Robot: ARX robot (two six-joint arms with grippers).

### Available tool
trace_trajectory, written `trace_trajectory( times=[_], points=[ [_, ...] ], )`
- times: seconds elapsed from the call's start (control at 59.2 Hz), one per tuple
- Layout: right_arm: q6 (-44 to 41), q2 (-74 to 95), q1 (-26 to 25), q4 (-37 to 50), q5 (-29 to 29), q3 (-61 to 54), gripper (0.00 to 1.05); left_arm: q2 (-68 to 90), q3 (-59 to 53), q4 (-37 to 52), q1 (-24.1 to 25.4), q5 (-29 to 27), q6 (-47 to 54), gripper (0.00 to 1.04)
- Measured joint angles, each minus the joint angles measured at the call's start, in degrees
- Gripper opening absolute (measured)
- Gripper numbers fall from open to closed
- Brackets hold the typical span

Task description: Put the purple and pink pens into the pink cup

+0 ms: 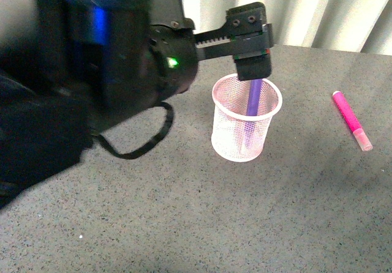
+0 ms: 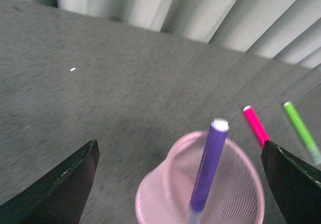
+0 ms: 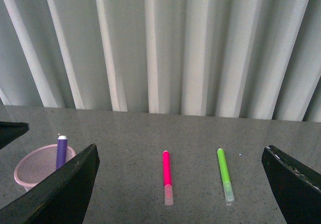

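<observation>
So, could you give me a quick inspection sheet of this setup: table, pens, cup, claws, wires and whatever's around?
Surface: grey speckled table, nothing spilled.
Job's things: purple pen stands leaning inside the upright pink cup. The pink pen lies flat on the table to the cup's right, not yet in.
Clutter: one green pen lies beside the pink pen, apart from it.
Grippers: left gripper is open above the cup, clear of the purple pen. The right gripper is open and holds nothing.
Cables: a black cable loops under the left arm, apart from the cup.
Surroundings: pale ribbed wall behind the table.
</observation>
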Motion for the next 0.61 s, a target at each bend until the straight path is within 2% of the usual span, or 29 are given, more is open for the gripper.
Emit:
trace_trajectory(
  times=[0.068, 0.152, 0.253, 0.372, 0.389, 0.422, 0.473, 0.524, 0.574, 0.608],
  points=[
    [0.0, 0.0, 0.0, 0.0, 0.0, 0.0, 0.98, -11.4, -4.2, -17.1, 5.5, 1.6, 5.6, 0.98],
    [0.0, 0.0, 0.0, 0.0, 0.0, 0.0, 0.98, -20.7, -7.8, -30.4, 11.2, 1.9, 9.4, 0.98],
    [0.0, 0.0, 0.0, 0.0, 0.0, 0.0, 0.98, -24.7, -9.1, -34.3, 13.9, 0.8, 11.0, 0.98],
    [0.0, 0.0, 0.0, 0.0, -0.2, 0.0, 0.98, -24.9, -9.1, -34.4, 13.5, 1.9, 12.1, 0.98],
    [0.0, 0.0, 0.0, 0.0, -0.2, 0.0, 0.98, -24.4, -9.5, -33.2, 13.2, 0.9, 13.0, 0.97],
    [0.0, 0.0, 0.0, 0.0, -0.1, 0.0, 0.98, -23.0, -11.9, -25.0, 12.9, -3.0, 14.5, 0.92],
    [0.0, 0.0, 0.0, 0.0, 0.0, 0.0, 0.98, -21.0, -17.0, -9.5, 13.0, -8.0, 17.4, 0.83],
    [0.0, 0.0, 0.0, 0.0, 0.0, 0.0, 0.98, -20.6, -22.8, 4.6, 13.7, -8.3, 18.9, 0.75],
    [0.0, 0.0, 0.0, 0.0, 0.2, 0.0, 0.98, -21.4, -25.9, 12.5, 14.8, -8.3, 19.7, 0.67],
    [0.0, 0.0, 0.0, 0.0, 0.0, 0.0, 0.98, -24.0, -28.1, 18.8, 16.2, -7.7, 20.4, 0.58]
  ],
)
